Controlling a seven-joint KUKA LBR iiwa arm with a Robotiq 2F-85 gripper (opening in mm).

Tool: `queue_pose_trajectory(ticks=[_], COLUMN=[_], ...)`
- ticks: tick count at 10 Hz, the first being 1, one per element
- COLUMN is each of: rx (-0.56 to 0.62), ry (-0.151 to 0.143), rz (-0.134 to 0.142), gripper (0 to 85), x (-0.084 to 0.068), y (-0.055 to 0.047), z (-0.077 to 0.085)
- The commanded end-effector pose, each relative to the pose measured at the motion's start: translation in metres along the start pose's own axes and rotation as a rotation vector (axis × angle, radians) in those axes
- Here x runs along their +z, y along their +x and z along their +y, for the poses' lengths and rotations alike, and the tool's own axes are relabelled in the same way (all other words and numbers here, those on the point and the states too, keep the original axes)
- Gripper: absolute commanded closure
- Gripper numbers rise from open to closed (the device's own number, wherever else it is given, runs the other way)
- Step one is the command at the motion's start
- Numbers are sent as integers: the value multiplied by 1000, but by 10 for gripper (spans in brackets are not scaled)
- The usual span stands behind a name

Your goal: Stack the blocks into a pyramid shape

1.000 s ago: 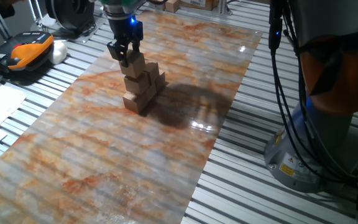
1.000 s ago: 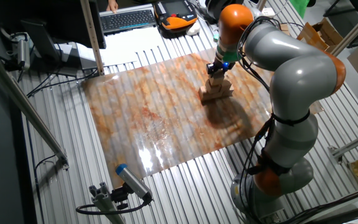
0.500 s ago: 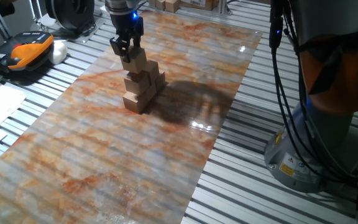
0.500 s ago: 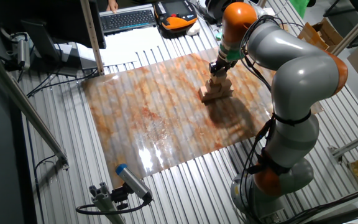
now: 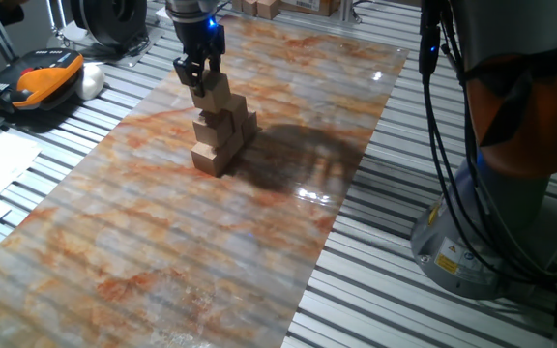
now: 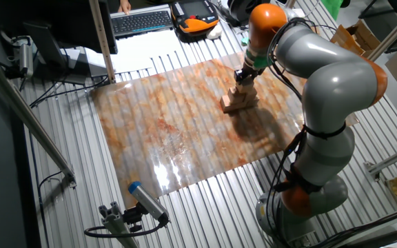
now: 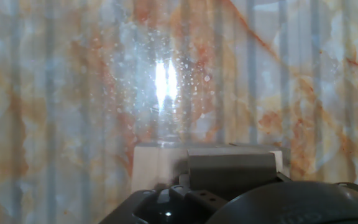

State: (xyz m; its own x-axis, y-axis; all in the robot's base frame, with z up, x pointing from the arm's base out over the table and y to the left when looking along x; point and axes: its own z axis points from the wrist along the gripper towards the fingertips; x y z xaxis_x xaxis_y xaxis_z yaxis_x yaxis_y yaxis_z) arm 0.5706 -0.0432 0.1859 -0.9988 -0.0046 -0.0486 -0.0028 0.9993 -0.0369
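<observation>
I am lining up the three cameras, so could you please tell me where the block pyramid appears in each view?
One fixed view: the pyramid stands upper left of centre, the claw at its top block.
The other fixed view: the pyramid sits upper right of centre.
Hand view: only a tan block shows, low centre.
Shared landmark: the marbled orange mat.

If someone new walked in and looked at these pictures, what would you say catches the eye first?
Most likely the pyramid shape, a stepped pile of tan blocks in the far half of the orange-veined marbled mat. Right over its top block hangs the gripper, its fingers at that block's sides. The big grey and orange arm looming at the mat's edge comes next.
</observation>
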Motion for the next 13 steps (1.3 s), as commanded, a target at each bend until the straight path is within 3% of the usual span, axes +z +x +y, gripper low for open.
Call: queue_pose_trajectory(ticks=[1, 7, 13], rx=[0, 17, 28], ry=[-3, 7, -12], rz=[-4, -18, -37], gripper=[850, 850, 850], x=[3, 5, 11], y=[0, 1, 5], z=[-2, -1, 0])
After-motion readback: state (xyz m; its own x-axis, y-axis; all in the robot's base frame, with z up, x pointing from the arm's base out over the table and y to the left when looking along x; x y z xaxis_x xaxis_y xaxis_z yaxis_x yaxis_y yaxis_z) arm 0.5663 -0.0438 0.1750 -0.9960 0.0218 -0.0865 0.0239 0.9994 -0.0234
